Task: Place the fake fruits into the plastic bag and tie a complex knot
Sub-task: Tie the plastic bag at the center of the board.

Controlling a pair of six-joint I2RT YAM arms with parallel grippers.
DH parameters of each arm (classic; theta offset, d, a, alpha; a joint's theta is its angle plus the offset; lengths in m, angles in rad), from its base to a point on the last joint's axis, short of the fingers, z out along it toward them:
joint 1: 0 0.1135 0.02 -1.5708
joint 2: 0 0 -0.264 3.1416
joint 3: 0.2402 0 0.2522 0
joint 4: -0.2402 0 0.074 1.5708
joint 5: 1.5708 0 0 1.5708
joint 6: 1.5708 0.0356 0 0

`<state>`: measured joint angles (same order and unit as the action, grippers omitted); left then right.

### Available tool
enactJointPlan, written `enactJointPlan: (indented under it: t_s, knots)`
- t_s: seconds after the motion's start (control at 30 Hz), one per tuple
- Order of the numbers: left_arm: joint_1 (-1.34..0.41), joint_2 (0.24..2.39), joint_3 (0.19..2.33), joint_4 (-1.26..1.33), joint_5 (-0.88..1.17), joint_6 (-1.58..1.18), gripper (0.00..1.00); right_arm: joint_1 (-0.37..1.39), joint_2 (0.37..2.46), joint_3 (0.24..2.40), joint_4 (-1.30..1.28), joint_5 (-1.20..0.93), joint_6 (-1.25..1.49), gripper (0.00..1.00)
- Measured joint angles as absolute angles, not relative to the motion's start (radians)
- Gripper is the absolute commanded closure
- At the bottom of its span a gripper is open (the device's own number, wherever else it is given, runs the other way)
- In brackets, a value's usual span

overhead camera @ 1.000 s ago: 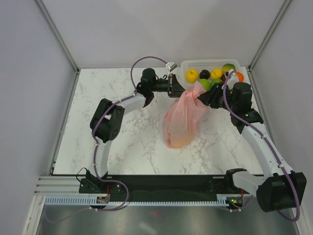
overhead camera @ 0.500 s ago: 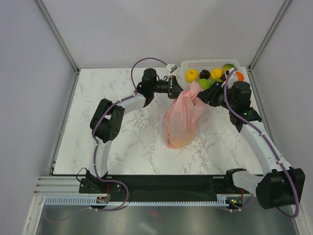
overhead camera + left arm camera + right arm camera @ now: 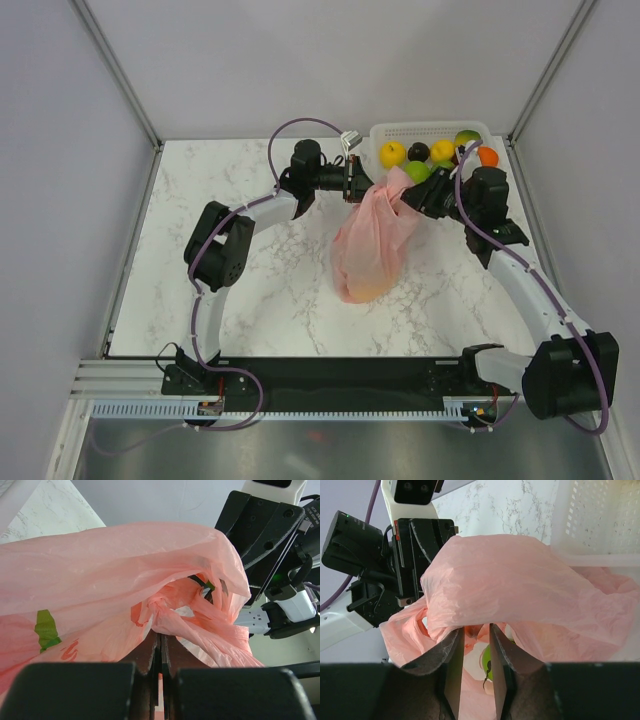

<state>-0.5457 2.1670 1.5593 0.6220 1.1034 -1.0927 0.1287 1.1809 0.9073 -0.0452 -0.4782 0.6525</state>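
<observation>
The plastic bag (image 3: 372, 245) at centre frame is translucent pink, with a green patch (image 3: 46, 629) and reddish print. The fake fruits (image 3: 392, 153) at upper right are yellow, green, orange and dark purple. Their basket (image 3: 430, 130) is white lattice. The tabletop (image 3: 250, 290) is white marble, grey-veined.

Pink plastic bag (image 3: 125, 565) spread across most of the frame, its twisted neck (image 3: 159, 611) pinched between the pressed-together fingers of the left end effector (image 3: 160, 647) at bottom centre, a green patch (image 3: 46, 629) seen on the bag's left side, black arm housing (image 3: 265, 535) shown upper right, marble bench (image 3: 45, 510) glimpsed upper left
</observation>
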Motion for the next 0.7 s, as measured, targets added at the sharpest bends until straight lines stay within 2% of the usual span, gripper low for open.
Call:
enactJointPlan:
  t_s: [0.2, 0.27, 0.4, 0.43, 0.7]
  knots:
    - [-0.546, 2.167, 1.559, 0.622, 1.104, -1.087, 0.98, 0.129, 1.208, 0.900, 0.016, -0.486, 0.675, 0.67]
    - [-0.546, 2.167, 1.560, 0.622, 1.104, -1.086, 0.98, 0.129, 1.218, 0.891, 0.041, -0.493, 0.687, 0.73]
    - [-0.546, 2.167, 1.560, 0.617, 1.104, -1.083, 0.98, 0.129, 1.234, 0.878, 0.068, -0.501, 0.709, 0.97]
    - [-0.546, 2.167, 1.560, 0.615, 1.104, -1.082, 0.98, 0.129, 1.234, 0.877, 0.069, -0.500, 0.712, 1.00]
    - [-0.541, 2.162, 1.559, 0.561, 1.101, -1.044, 0.98, 0.129, 1.206, 0.886, -0.006, -0.441, 0.675, 1.00]
